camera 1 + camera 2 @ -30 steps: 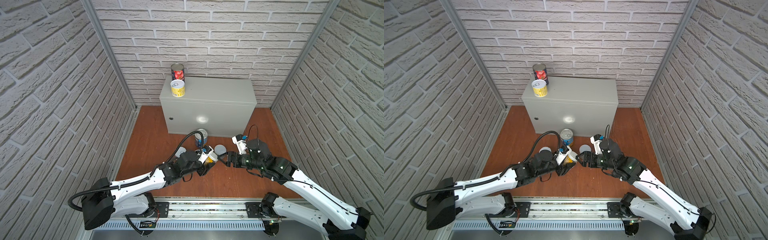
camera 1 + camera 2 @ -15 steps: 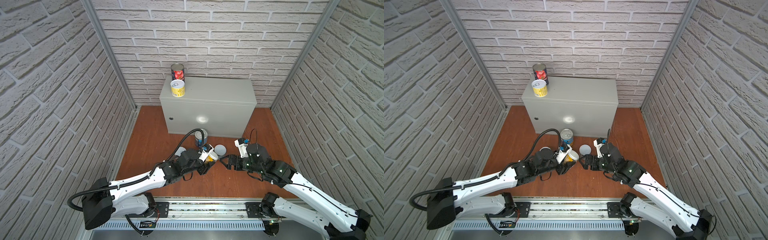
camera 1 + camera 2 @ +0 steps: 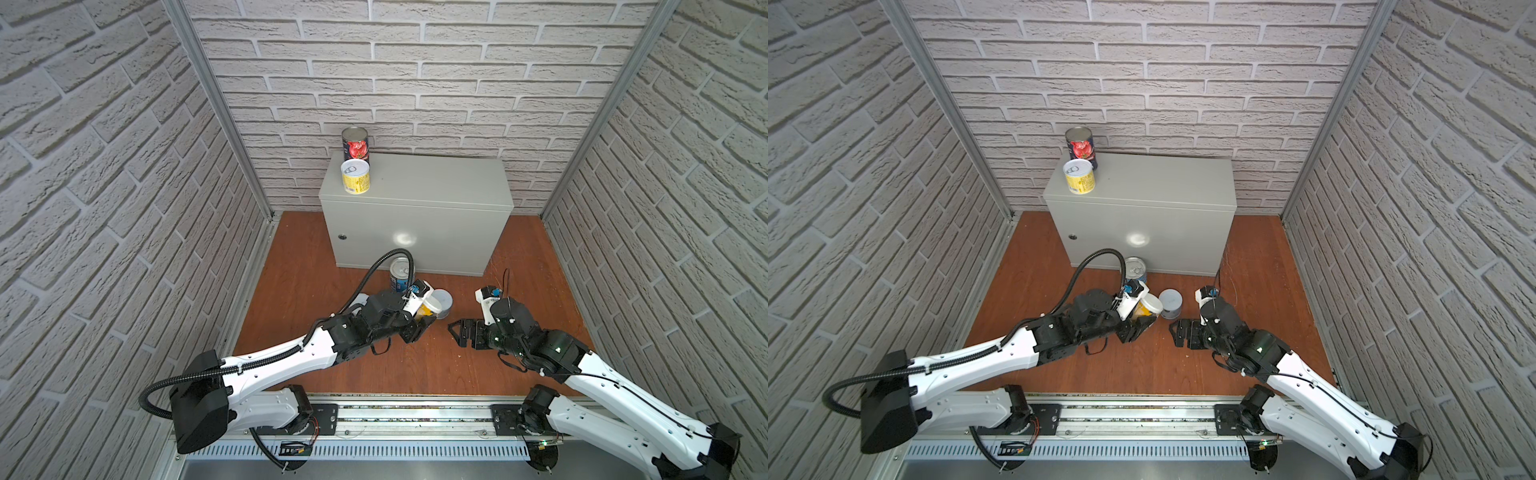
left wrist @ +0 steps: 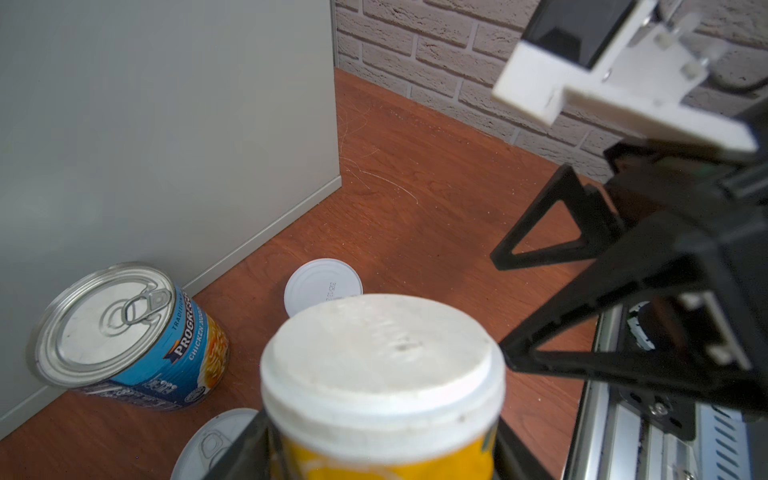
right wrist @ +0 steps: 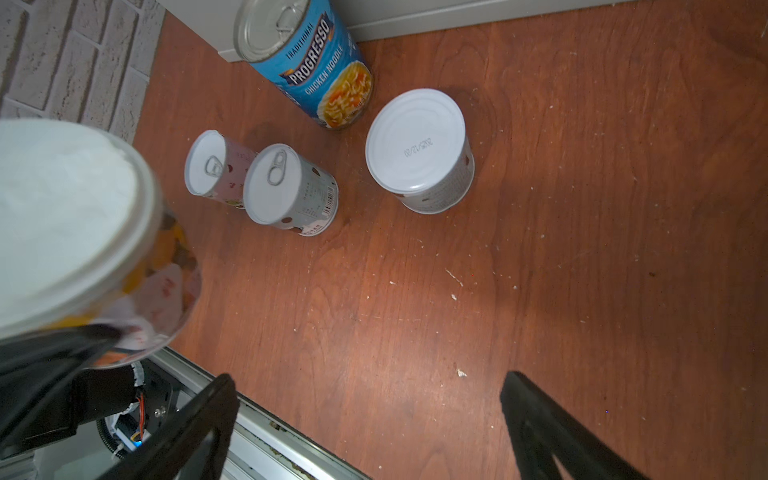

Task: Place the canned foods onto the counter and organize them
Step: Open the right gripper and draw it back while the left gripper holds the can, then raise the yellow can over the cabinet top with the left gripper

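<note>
My left gripper point(image 3: 424, 321) is shut on a short yellow can with a white top point(image 3: 431, 304), held tilted a little above the wooden floor; in the left wrist view the can point(image 4: 382, 374) fills the space between the jaws. My right gripper point(image 3: 455, 332) stands open and empty just right of it, apart from the can, fingers point(image 5: 208, 415) spread wide. On the grey counter point(image 3: 436, 183) a red-tomato can point(image 3: 355, 143) and a yellow can point(image 3: 355, 176) stand at the left end. A blue Progresso can point(image 5: 316, 62) and three pale cans point(image 5: 419, 153) point(image 5: 286, 187) point(image 5: 212, 168) stand on the floor.
Brick-pattern walls close in both sides and the back. The counter's front face point(image 3: 1142, 237) rises right behind the floor cans. A metal rail point(image 3: 415, 415) runs along the front edge of the wooden floor point(image 3: 519, 270). The left arm's black cable point(image 3: 374, 270) loops over the Progresso can.
My right gripper has opened wide and drawn back to the right, away from the yellow can. The left gripper keeps the can and has hardly moved.
</note>
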You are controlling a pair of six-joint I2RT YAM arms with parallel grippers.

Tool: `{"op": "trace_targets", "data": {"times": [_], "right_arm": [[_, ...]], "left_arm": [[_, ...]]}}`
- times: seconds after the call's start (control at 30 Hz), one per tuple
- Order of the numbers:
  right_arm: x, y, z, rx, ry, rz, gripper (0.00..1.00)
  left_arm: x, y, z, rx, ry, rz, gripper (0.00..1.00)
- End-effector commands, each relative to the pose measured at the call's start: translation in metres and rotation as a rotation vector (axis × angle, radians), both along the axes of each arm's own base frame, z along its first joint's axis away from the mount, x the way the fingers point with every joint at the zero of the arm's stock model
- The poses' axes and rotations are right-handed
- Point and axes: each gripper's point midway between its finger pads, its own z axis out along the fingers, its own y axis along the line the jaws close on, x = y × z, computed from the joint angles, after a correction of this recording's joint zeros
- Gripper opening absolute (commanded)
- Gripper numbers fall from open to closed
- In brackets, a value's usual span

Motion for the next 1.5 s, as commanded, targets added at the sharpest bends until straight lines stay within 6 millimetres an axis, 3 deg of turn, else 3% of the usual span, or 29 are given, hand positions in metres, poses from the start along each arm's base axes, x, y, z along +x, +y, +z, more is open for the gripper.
{"op": "trace_targets", "data": {"times": [0.0, 0.17, 0.6, 0.9, 1.27, 1.47], "right_arm": [[0.005, 0.002, 0.006, 0.039, -0.057, -0.004, 1.00], [-0.001, 0.002, 0.008, 0.092, -0.077, -0.002, 1.00], [-0.011, -0.002, 0.006, 0.159, -0.097, -0.009, 0.99], [-0.017, -0.006, 0.004, 0.191, -0.108, -0.018, 0.99], [-0.020, -0.007, 0.002, 0.191, -0.108, -0.010, 0.99], [-0.020, -0.005, 0.004, 0.209, -0.110, -0.009, 0.98]], "left_arm": [[0.011, -0.010, 0.046, -0.110, -0.082, 0.015, 0.47], [0.021, -0.015, 0.064, -0.125, -0.118, 0.034, 0.47], [0.057, -0.046, 0.141, -0.191, -0.257, 0.043, 0.47], [0.087, -0.044, 0.194, -0.227, -0.319, 0.072, 0.48], [0.100, -0.041, 0.265, -0.209, -0.481, 0.065, 0.48], [0.121, -0.038, 0.291, -0.197, -0.503, 0.110, 0.48]]}}
